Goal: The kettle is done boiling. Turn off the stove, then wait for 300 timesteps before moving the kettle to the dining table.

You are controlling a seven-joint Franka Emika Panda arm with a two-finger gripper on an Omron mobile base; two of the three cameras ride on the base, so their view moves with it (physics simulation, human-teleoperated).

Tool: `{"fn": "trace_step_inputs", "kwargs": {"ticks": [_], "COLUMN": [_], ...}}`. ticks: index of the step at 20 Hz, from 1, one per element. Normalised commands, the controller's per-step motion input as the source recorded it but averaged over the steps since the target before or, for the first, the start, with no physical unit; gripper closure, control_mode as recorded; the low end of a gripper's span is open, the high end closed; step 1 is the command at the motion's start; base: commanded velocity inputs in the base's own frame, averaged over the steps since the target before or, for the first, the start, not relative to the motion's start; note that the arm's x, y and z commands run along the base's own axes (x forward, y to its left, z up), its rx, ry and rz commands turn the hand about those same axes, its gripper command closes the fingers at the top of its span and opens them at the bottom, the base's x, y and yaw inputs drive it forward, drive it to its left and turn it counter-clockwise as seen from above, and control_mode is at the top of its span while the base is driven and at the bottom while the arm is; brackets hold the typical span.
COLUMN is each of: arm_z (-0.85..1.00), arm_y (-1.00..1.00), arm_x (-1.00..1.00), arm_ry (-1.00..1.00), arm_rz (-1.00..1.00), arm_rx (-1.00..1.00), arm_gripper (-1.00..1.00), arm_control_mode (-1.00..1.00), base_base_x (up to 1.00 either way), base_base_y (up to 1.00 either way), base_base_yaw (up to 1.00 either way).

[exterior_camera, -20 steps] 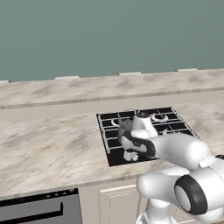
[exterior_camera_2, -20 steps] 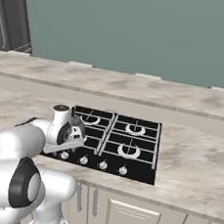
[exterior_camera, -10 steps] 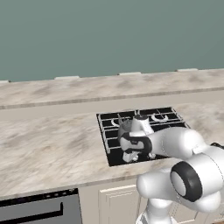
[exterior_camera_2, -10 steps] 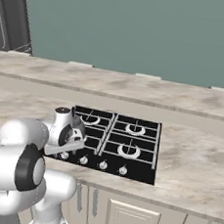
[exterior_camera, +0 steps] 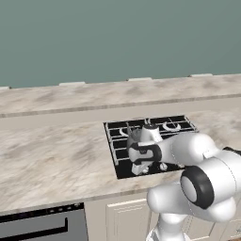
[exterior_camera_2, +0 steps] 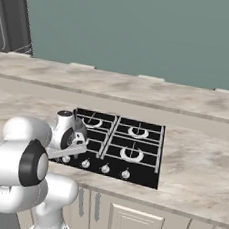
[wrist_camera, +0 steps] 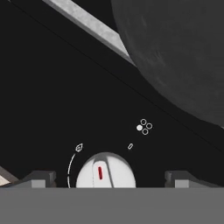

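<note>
Now your gripper [wrist_camera: 109, 183] sits spread wide, its fingertips [wrist_camera: 41, 178] flanking a silver knob [wrist_camera: 105, 171] on the stove [exterior_camera_2: 117, 144]; the kettle [wrist_camera: 175, 48] looms at two o'clock, on the grate

The kettle [wrist_camera: 175, 52] sits on the stove [exterior_camera_2: 141, 160] behind its front-row knob [wrist_camera: 105, 173], which lies between the gripper [wrist_camera: 109, 179] fingertips.

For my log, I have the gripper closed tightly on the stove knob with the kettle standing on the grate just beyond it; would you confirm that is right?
Not quite. In the hand view the gripper is open: its fingertips stand apart on either side of the knob, not closed on it. The kettle does stand just beyond, on the stove.
</note>
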Motion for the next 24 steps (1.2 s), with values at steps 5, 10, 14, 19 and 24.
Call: {"fn": "trace_step_inputs", "kwargs": {"ticks": [5,10,14,19,24], "arm_z": [-0.05,-0.03,-0.05,-0.06,-0.08], "arm_y": [0.00,0.00,0.01,0.00,0.00], "arm_x": [0.00,-0.01,-0.05,-0.01,-0.02], "arm_ry": [0.00,0.00,0.00,0.00,0.00], "arm_rz": [0.00,0.00,0.00,-0.04,-0.14], "arm_rx": [0.00,0.00,0.00,0.00,0.00], "arm_gripper": [1.00,1.00,1.00,1.00,1.00], "arm_control_mode": [-1.00,-1.00,-1.00,-1.00,-1.00], "base_base_x": [0.00,0.00,0.00,0.00,0.00], "base_base_y": [0.00,0.00,0.00,0.00,0.00], "base_base_yaw": [0.00,0.00,0.00,0.00,0.00]}}
